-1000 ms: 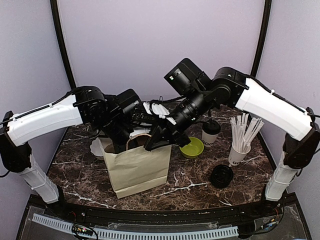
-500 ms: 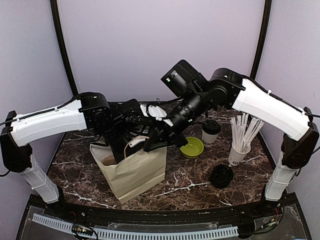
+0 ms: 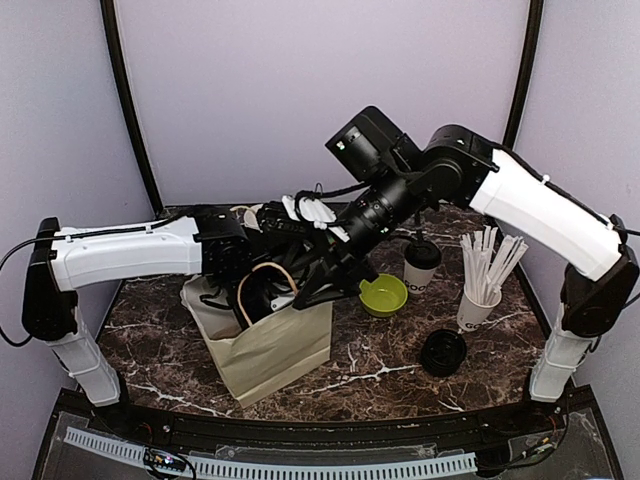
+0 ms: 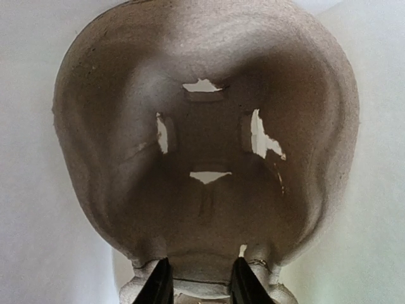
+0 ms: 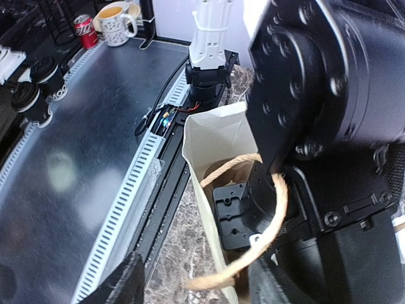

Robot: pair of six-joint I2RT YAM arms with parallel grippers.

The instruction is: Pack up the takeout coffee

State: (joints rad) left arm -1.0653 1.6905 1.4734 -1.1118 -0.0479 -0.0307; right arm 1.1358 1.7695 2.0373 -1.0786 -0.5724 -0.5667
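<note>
Overhead and wrist views of a two-arm packing cell. A brown paper bag (image 3: pixel 280 345) stands open on the marbled table (image 3: pixel 380 372), left of centre. The left gripper (image 4: pixel 199 286) is lowered into the bag's mouth; its wrist camera shows both fingertips pinched on the rim of a grey moulded-pulp cup carrier (image 4: pixel 114 139), whose cup well with its four slits fills the view. The right gripper (image 5: pixel 195 282) hovers at the bag's right-hand upper edge with its fingers spread apart; the bag's twine handle (image 5: pixel 278 209) loops between them, and contact with either finger cannot be made out. The takeout coffee cup (image 3: pixel 420 265), white with a black lid, stands upright on the table outside the bag, to its right, just behind the lime-green bowl (image 3: pixel 384 296) and near the white cup of sticks (image 3: pixel 474 310). Neither gripper touches it.
</note>
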